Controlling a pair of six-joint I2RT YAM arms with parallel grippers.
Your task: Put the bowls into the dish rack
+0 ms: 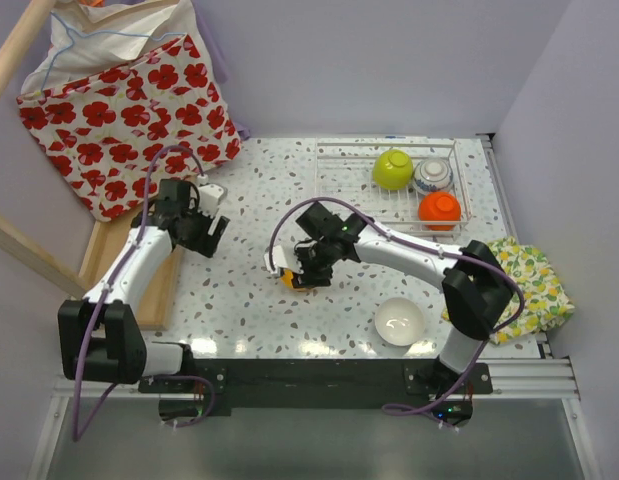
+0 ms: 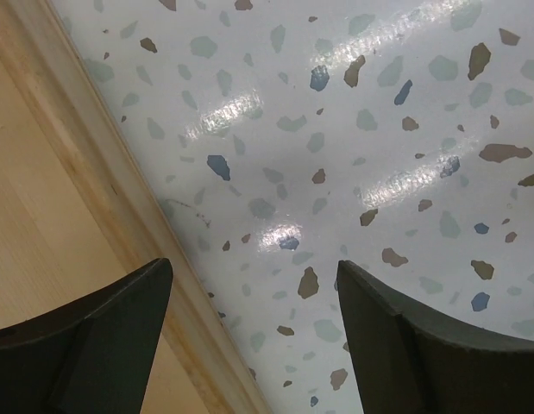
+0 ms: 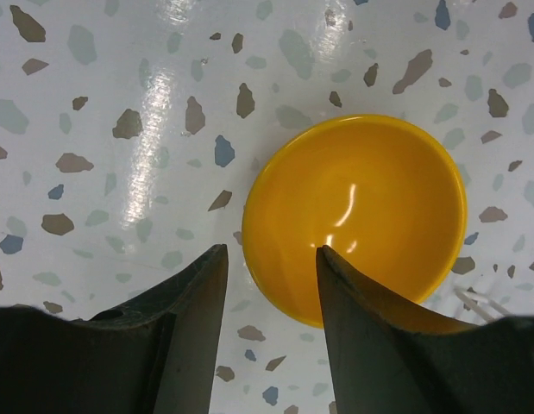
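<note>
Rim grasp in preparation: right tool (image 3: pixel 271 252), jaws apart and gripping nothing, straddling the near edge of the yellow bowl (image 3: pixel 361 207), upright on the table (image 1: pixel 249 200) close to the dish rack (image 1: pixel 344 200), off its near left corner. Best lowered with one finger inside the rim and one outside, then closed firmly before lifting, to guard against slipping on the glossy wall. Right arm stretched low and leftward, wrist pitched down; left tool (image 2: pixel 254 267) likewise apart and empty, far left of the rack beside the wooden tray (image 2: pixel 42 216).
</note>
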